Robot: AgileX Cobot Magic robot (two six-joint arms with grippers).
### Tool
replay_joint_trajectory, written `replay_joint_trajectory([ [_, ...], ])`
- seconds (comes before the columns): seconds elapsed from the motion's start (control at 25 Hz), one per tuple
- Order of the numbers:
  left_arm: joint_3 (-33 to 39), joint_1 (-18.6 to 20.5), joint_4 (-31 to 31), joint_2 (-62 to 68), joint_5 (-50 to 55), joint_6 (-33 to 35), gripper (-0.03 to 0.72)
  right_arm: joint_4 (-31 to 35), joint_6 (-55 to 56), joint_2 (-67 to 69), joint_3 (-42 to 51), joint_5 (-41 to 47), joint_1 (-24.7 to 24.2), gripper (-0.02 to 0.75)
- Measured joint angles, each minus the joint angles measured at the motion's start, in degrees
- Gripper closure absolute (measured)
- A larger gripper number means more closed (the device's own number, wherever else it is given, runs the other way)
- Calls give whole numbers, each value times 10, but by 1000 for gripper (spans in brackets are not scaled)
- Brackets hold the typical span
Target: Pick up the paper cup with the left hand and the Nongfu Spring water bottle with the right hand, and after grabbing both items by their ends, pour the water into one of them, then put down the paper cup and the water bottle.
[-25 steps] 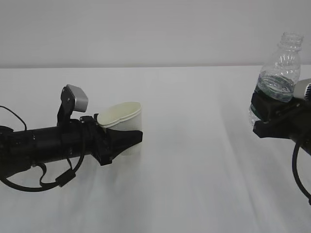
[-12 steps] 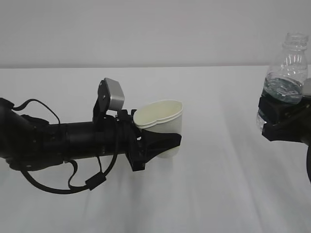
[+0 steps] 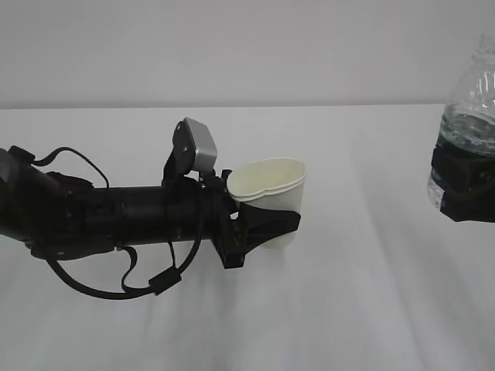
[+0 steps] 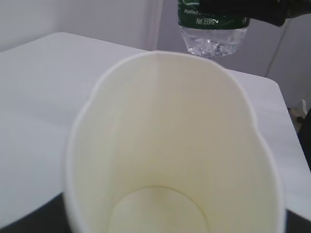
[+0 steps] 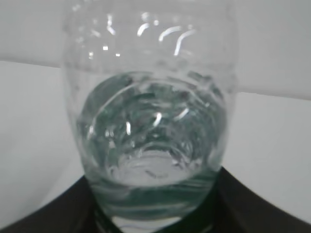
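Thick black left arm (image 3: 100, 220) with looping cables and a grey wrist block (image 3: 203, 147).

The left gripper (image 3: 267, 224) has carried the paper cup (image 3: 271, 193) rightward toward the middle of the exterior view and a little higher off the tabletop (image 3: 348, 294). The right gripper (image 3: 464, 193) with the Nongfu Spring water bottle (image 3: 470, 116) has shifted right, now partly cut off by the frame edge.

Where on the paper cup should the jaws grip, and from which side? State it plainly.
Grip the paper cup around its lower wall, coming in level from the side, as the left hand does now. The cup is upright, so a side approach leaves its open mouth free. Its rim already looks squeezed out of round, so the wall is soft: I would clamp lightly.
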Motion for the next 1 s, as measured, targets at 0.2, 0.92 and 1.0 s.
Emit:
replay_joint_trajectory([
  [0.2,-12,-18,12,0,17,-1,295,-6,0,-37,0,50,0,380],
  [0.92,-26,-83,16,3,33,-5,295,-40,-33,-159,-23,253,0,380],
  [1.0,-36,-83,16,3,42,-5,295,-49,-43,-168,-27,271,0,380],
])
